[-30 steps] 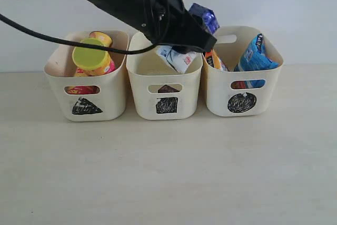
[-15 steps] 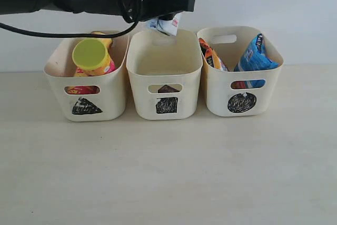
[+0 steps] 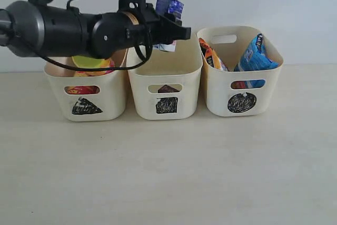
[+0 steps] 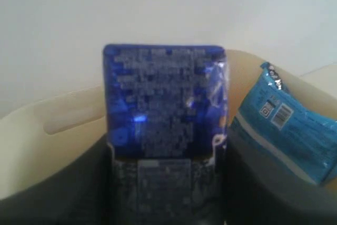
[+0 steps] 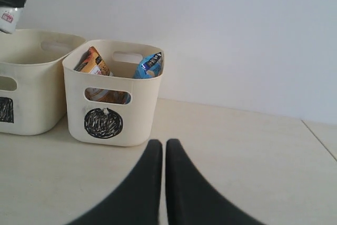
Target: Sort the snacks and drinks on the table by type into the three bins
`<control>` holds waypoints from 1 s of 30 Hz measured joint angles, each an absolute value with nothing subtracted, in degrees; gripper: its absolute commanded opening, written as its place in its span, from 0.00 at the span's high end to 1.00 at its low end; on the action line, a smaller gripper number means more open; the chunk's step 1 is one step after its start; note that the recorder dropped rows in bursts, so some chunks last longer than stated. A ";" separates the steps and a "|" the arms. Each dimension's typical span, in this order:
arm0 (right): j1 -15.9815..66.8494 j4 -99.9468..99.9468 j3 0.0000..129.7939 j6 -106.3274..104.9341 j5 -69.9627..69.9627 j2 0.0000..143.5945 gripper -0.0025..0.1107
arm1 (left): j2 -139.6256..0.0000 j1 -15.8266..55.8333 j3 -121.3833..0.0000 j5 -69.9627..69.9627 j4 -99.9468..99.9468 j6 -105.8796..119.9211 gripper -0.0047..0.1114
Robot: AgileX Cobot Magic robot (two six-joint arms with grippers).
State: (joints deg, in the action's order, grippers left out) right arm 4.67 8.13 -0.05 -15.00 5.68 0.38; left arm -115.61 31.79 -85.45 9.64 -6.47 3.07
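Your left gripper (image 3: 171,31) is pinching the blue and white carton (image 3: 169,7) across its middle. The blue end sticks up above the jaws and the white end peeks out beneath them. In the left wrist view the carton (image 4: 163,104) sits upright between the two dark, blurred fingers (image 4: 79,193), which press on its sides.

A second ago the carton was tilted, with its white end dipped inside the square bin (image 3: 142,88). Half a second ago it had cleared the rim. Now it is more upright, hanging in the air over the back rim of that bin and touching nothing but the gripper. The left arm (image 3: 58,30) has swung back toward the left and sits level. It now hides most of what is in the triangle bin (image 3: 52,77), but the lime-yellow lid and part of the side of the pink canister (image 3: 90,62) still show, as does a red packet through the slot.

Nothing in the bins has moved. A dark carton (image 3: 167,88) shows through the square bin's slot handle. The orange-brown bag (image 3: 211,56) and the blue bag (image 3: 255,54) stand in the circle bin (image 3: 268,88).

Your right gripper (image 5: 164,143) has its fingertips pressed together with nothing between them. It sits well above the table (image 5: 237,146), in front of the circle bin and apart from it.
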 measured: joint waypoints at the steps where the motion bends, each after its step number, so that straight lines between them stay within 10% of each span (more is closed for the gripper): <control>1: 4.67 8.13 -0.05 -15.00 5.68 0.38 0.98 | -116.49 31.65 -85.45 10.52 -6.47 3.07 0.93; 10: 4.67 8.13 -0.05 -15.00 5.68 0.38 0.98 | -121.02 31.32 -85.12 15.52 -6.47 3.07 0.87; 20: 4.67 8.13 -0.05 -15.00 5.68 0.38 0.98 | -122.96 31.32 -85.02 15.54 -6.47 3.07 0.37; 30: 4.67 8.13 -0.05 -15.00 5.68 0.38 0.98 | -120.03 31.32 -85.02 14.59 -6.47 3.07 0.46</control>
State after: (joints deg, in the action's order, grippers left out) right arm 4.67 8.13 -0.05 -15.00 5.68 0.38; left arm -120.03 31.32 -85.02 14.59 -6.47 3.07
